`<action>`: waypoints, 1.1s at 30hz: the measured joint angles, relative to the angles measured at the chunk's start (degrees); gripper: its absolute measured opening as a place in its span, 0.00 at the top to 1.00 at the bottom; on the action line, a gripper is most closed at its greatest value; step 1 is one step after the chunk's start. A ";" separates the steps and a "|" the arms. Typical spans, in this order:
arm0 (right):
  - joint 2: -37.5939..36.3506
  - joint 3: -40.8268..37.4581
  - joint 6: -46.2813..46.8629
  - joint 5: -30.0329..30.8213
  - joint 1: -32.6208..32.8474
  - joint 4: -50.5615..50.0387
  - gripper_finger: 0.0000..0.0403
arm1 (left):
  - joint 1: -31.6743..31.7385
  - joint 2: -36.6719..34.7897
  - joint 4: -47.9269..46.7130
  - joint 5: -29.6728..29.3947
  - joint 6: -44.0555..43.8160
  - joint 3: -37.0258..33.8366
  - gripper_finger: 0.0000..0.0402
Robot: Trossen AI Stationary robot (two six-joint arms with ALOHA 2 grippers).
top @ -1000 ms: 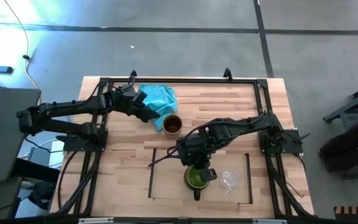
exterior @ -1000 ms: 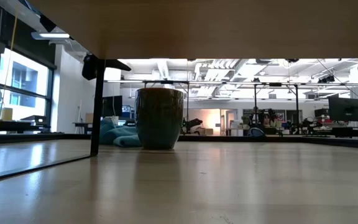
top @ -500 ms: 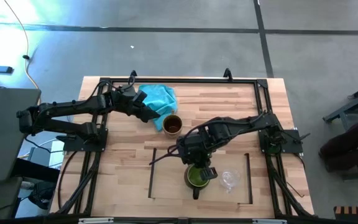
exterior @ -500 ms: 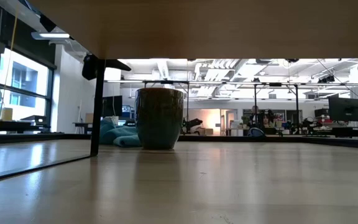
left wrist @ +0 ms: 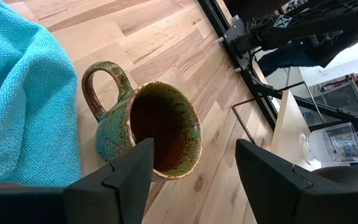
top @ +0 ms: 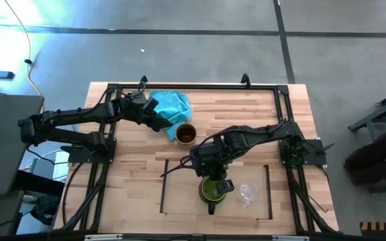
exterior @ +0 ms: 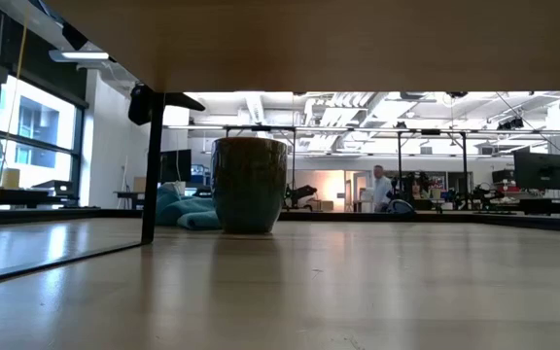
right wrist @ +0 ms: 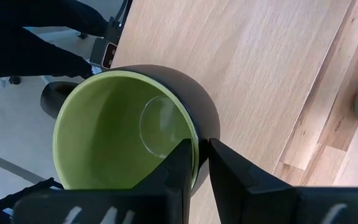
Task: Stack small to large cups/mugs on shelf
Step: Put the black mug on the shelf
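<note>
Only a person (exterior: 381, 187) has appeared in the far room. Right fingers (top: 214, 184) pinch the green mug (top: 211, 191) rim on the shelf (top: 179, 191), bench (top: 246, 107) 6 o'clock; left fingers (top: 168, 124) gape beside the brown mug (top: 185, 134).

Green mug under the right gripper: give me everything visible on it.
The green mug is dark outside, lime-green and glossy inside, empty, upright on the shelf, its handle pointing toward the table's near edge. The right gripper pinches its rim, one finger inside, one outside. The clear glass cup stands beside it, apart.
</note>
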 joint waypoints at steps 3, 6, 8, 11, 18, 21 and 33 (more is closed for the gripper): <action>0.02 0.00 -0.34 -0.26 -0.07 0.00 0.90 | 0.00 0.00 0.02 0.00 0.00 0.00 0.46; 0.02 0.00 -0.93 -0.57 -0.04 -0.02 0.90 | 0.00 0.00 0.01 0.00 0.01 0.00 0.46; 0.02 0.00 -1.31 -0.98 -0.09 -0.02 0.90 | 0.00 -0.01 0.02 0.00 0.00 -0.01 0.46; 0.05 0.00 -1.53 -1.17 -0.14 0.00 0.90 | 0.00 -0.01 0.01 0.00 0.00 0.02 0.46; 0.07 0.00 -2.24 -2.04 -0.32 -0.22 0.90 | 0.00 -0.01 0.02 0.00 -0.02 0.02 0.46; 0.07 0.00 -2.73 -2.22 -0.31 -0.24 0.90 | 0.00 0.00 0.00 0.00 -0.02 0.00 0.46; 0.07 0.04 -4.58 -3.62 -0.33 -0.17 0.90 | 0.00 0.01 -0.01 0.00 -0.02 0.00 0.46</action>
